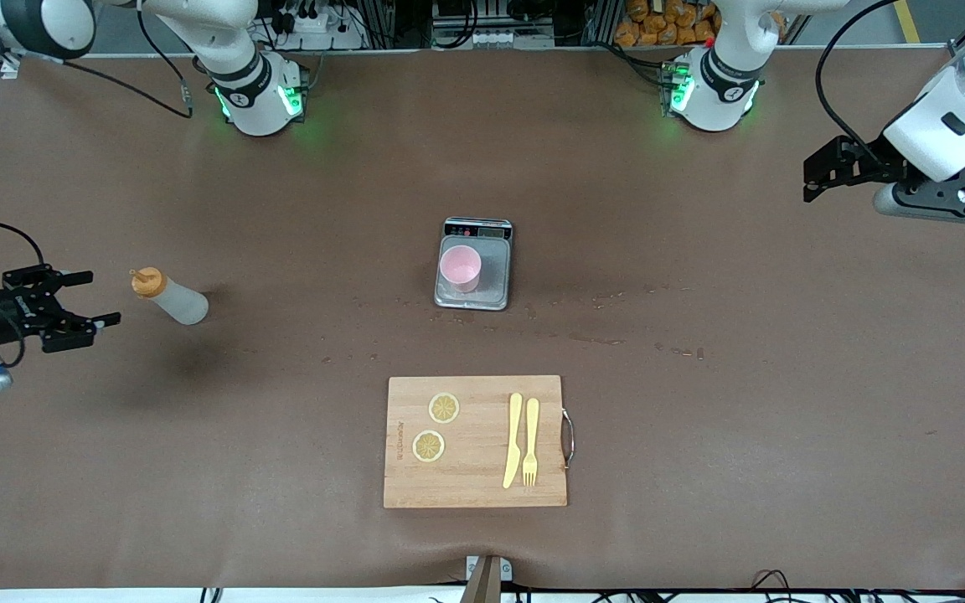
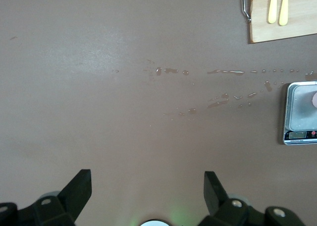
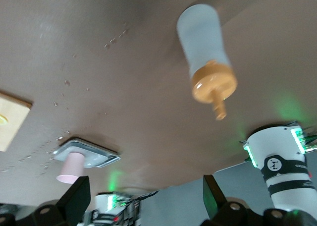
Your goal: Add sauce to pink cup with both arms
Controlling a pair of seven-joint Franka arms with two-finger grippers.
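Right wrist view — sauce (image 3: 204, 52) nozzle; front — fork (image 1: 530, 441).

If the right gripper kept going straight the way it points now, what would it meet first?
Most likely the sauce bottle, standing just ahead of the open right gripper at the right arm's end of the table; whether their heights match is unclear.

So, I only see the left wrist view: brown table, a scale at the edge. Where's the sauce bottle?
Observer: The sauce bottle stands on the table toward the right arm's end, apart from the scale.
Operator: Anything holding it?
Observer: No. The right hand hangs open beside it, not touching; the left hand waits open over the left arm's end.
Operator: And the cup?
Observer: The pink cup stands upright on the scale's tray.
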